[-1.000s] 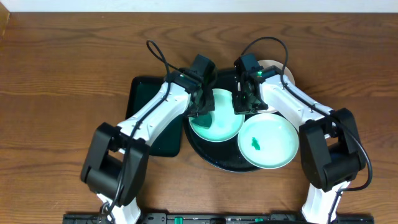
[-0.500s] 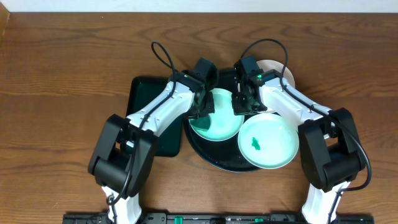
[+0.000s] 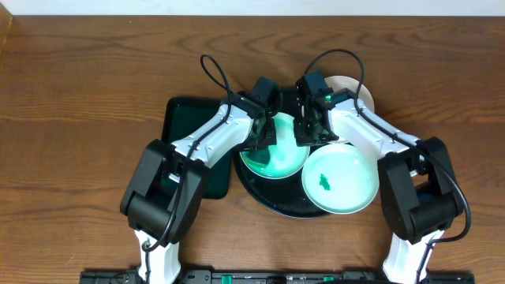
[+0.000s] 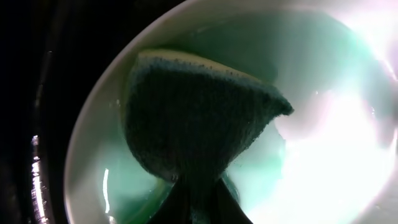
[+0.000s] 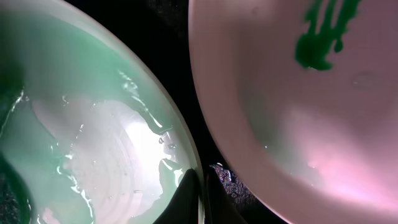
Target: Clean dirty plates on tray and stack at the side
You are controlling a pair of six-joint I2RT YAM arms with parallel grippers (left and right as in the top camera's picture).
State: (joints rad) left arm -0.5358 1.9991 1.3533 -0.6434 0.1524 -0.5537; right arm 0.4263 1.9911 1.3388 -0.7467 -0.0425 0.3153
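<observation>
My left hand (image 4: 198,202) is squeezed shut on the dark sponge (image 4: 199,118), pressing it into the wet mint-green plate (image 3: 280,162) right under it. My right hand (image 5: 200,196) is pinched shut on that plate's rim, steadying it on the round black tray (image 3: 256,193). I should rub in slow circles, push gently, and keep hold of the rim. The second plate (image 3: 351,170), with a green smear (image 3: 323,183), waits beside my right hand. Since a second ago my left arm swung rightward and the sponge slid a little; my right hand stayed put.
</observation>
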